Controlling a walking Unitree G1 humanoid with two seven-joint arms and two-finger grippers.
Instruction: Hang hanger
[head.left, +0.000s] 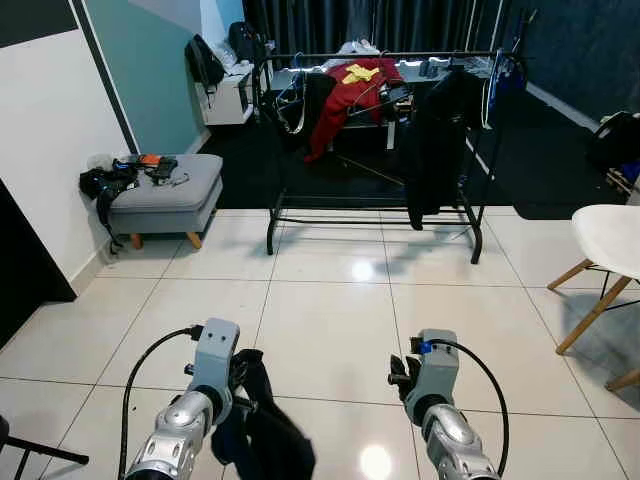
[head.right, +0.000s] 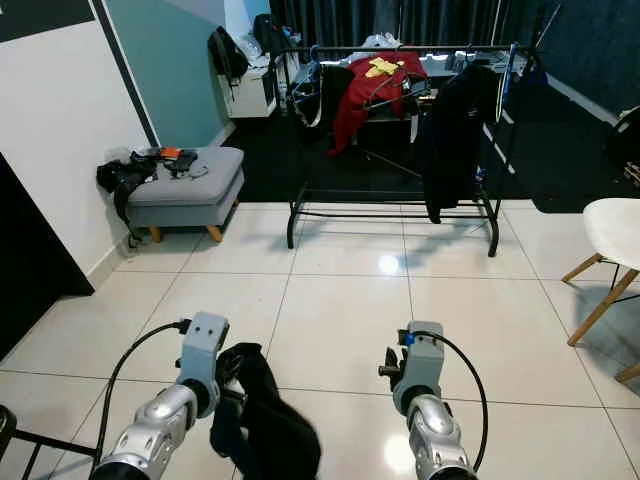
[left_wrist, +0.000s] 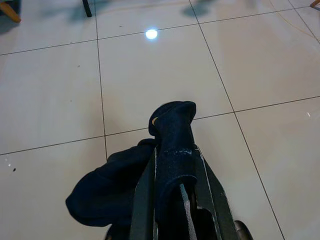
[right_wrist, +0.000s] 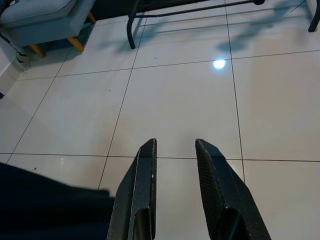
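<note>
Dark navy garment, apparently on a hanger (left_wrist: 170, 145), is clamped in the left gripper (head.left: 243, 385), low and near. Black metal clothes rack (head.left: 375, 55) stands far ahead, rail running left-right. Right gripper (right_wrist: 175, 165) is held parted, empty.

Both head views look forward and down from standing height across the tiled floor (head.left: 330, 320) toward the clothes rack (head.left: 380, 140), which stands well away; they share nearly the whole scene, slightly offset sideways. The left wrist view looks forward and down along its pincer (left_wrist: 172, 165), from well above the floor. The right wrist view looks along its pincer (right_wrist: 175, 150) toward the rack's feet.
</note>
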